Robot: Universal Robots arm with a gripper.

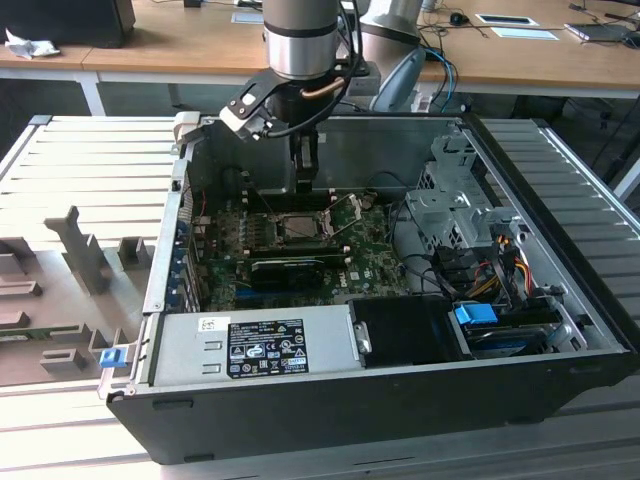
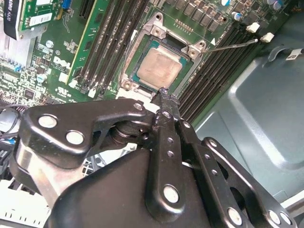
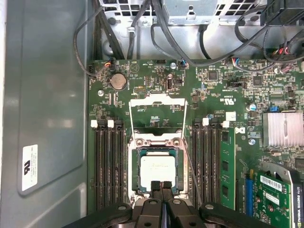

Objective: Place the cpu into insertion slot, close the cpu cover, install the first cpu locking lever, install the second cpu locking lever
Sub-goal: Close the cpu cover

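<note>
RAM slots (image 3: 108,166) flank cpu (image 3: 156,166) in insertion slot (image 3: 135,167), cpu cover (image 3: 158,97) open.

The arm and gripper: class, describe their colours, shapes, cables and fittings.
The arm is a silver-grey cylinder with a dark band, and black cables loop round its wrist. The gripper is glossy black: flat linkage bars joined by round silver pins, narrowing to two slim fingers.

A ribbed grey table (image 1: 90,150) carries an open black computer case (image 1: 400,400), lying on its side. Toward the exterior view's left of the case stand pale grey fixture blocks (image 1: 80,250) on the ribs — a small blue piece (image 1: 110,356) sits just beside the case's corner.
</note>
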